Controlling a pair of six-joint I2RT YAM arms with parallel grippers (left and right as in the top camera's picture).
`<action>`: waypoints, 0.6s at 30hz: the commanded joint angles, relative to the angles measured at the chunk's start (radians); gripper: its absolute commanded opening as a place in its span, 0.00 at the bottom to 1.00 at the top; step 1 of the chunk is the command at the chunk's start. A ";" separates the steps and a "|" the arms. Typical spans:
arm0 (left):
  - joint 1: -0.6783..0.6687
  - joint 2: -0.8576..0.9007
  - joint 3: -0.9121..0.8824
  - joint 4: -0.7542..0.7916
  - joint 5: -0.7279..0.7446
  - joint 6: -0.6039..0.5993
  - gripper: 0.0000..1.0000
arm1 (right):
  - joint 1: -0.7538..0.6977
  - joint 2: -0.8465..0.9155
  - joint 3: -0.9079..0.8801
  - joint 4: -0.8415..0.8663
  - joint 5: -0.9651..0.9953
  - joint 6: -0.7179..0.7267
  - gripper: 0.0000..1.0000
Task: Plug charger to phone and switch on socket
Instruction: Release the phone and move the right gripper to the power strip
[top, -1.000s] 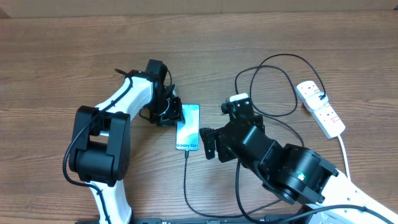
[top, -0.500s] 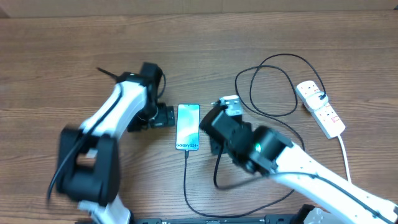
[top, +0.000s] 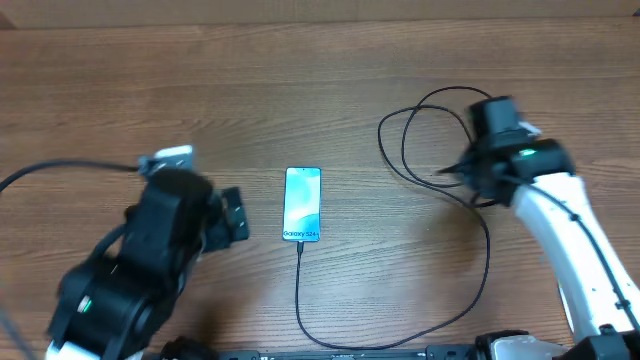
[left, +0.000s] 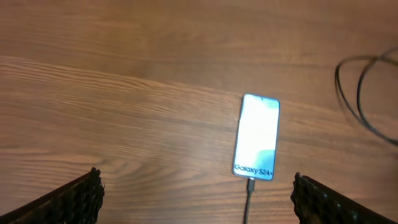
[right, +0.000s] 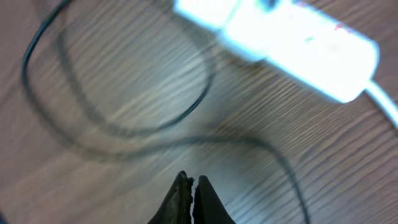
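Observation:
The phone (top: 302, 204) lies flat mid-table with its blue screen up, also in the left wrist view (left: 257, 137). The charger's black plug tip (left: 251, 184) sits in the phone's near end. Its cable (top: 298, 295) runs toward the front edge, curves right and loops in coils (top: 430, 135). My left gripper (left: 196, 202) is open and empty, left of the phone and apart from it. My right gripper (right: 193, 193) is shut on nothing and hovers over the cable near the white socket (right: 292, 37), which is blurred. In the overhead view the right arm (top: 510, 160) hides the socket.
The socket's white cord (right: 385, 106) leaves at the right. Loose cable coils (right: 124, 124) lie under the right gripper. The left arm's body (top: 140, 270) fills the front left of the wooden table (top: 300, 80).
The left gripper opened and drew back from the phone toward the front left. The right arm swung from beside the phone to the far right over the socket and shut its jaws.

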 joint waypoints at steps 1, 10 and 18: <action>-0.009 -0.053 -0.006 -0.004 -0.045 -0.043 1.00 | -0.144 -0.010 -0.005 0.022 -0.030 -0.048 0.04; -0.008 -0.072 -0.008 -0.044 -0.045 -0.043 1.00 | -0.414 0.013 -0.005 0.166 -0.116 -0.097 0.04; 0.032 -0.073 -0.008 -0.044 -0.045 -0.043 1.00 | -0.495 0.128 -0.005 0.185 -0.238 -0.230 0.04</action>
